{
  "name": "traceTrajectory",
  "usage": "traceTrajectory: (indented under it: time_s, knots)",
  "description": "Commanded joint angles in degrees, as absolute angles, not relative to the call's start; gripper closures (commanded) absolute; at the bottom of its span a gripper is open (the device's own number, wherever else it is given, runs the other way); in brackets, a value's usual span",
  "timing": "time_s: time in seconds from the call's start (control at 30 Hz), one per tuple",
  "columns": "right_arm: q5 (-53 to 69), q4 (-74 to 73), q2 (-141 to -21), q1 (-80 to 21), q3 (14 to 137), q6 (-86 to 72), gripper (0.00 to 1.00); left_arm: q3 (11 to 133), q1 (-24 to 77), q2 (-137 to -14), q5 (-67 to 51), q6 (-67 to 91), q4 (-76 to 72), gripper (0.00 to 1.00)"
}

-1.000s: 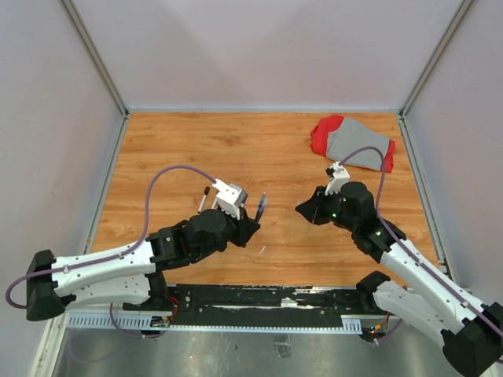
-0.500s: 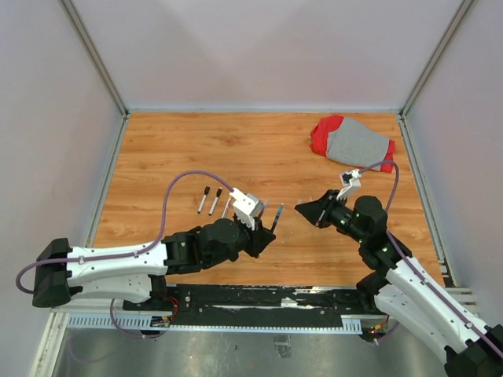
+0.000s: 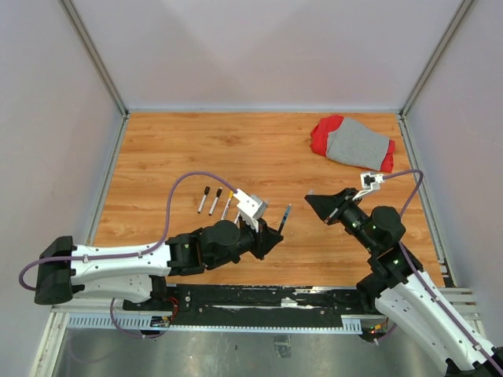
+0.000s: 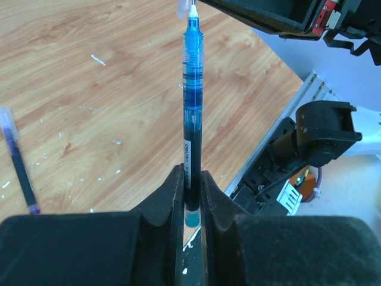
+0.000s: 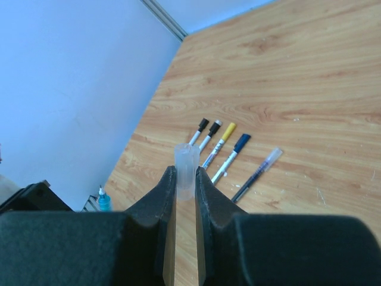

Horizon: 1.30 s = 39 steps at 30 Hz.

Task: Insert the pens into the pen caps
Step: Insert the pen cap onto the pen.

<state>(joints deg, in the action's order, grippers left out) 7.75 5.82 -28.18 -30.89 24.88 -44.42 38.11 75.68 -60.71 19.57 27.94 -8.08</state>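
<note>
While the left fingers clamp the lower barrel of an uncapped blue pen, its white tip points mostly to the back, held up off the table. Opposite, the right fingers pinch a clear pen cap that sticks out past their tips, facing left; pen and cap are apart. Five more pens lie side by side on the table's left part, just beyond the left arm. A red and grey cloth lies at the far right.
</note>
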Motion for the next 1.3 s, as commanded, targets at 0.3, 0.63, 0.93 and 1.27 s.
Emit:
traceTrajectory:
  time_s: [0.3, 0.63, 0.93, 1.27]
  knots:
    - [14.37, 20.39, -26.79, -29.95, 25.43, -46.72, 0.99, 38.52, 76.4, -61.91, 17.85, 25.62, -13.26, 1.0]
    - [19.56, 23.84, -29.44, -29.99, 25.64, -47.61, 0.99, 38.93, 76.4, -62.35, 17.83, 25.06, -12.96, 0.99]
    - [22.0, 24.65, -31.58, -30.01, 26.02, -47.82, 1.0, 39.08, 76.46, -62.53, 17.9, 24.83, -13.02, 0.99]
    - [23.15, 23.5, -31.48, -30.06, 25.92, -47.36, 1.0, 39.1, 76.46, -62.39, 18.45, 24.92, -12.94, 1.0]
